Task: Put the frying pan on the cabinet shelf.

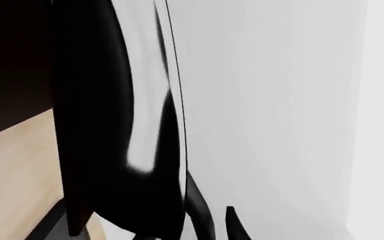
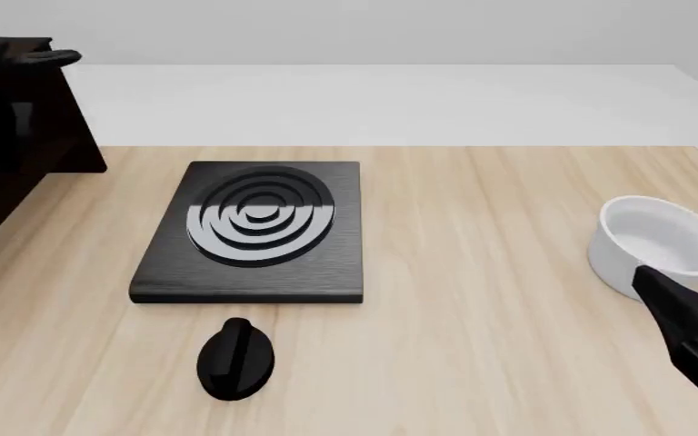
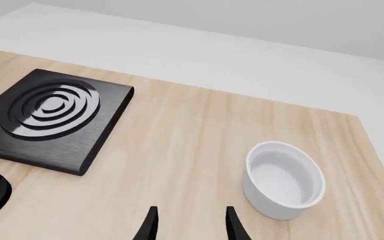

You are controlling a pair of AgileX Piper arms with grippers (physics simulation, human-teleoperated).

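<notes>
The frying pan [image 1: 98,125] fills the left wrist view as a glossy black curved body, right against my left gripper [image 1: 190,220]. One fingertip [image 1: 235,225] shows at the wide-open position. The other is lost in the pan's black, and a black strip of the pan runs between them. Beside the pan is the dark cabinet [image 1: 12,60]. In the front view the cabinet [image 2: 22,154] stands at the far left, and a thin black handle [image 2: 52,57] sticks out at its top. My right gripper [image 2: 686,272] hangs open by the white bowl, holding nothing.
A black stove plate with ring pattern [image 2: 252,227] lies left of the table's centre, and a small black knob [image 2: 236,359] sits in front of it. The white bowl [image 2: 658,245] stands at the right edge, just ahead of my right gripper [image 3: 190,220].
</notes>
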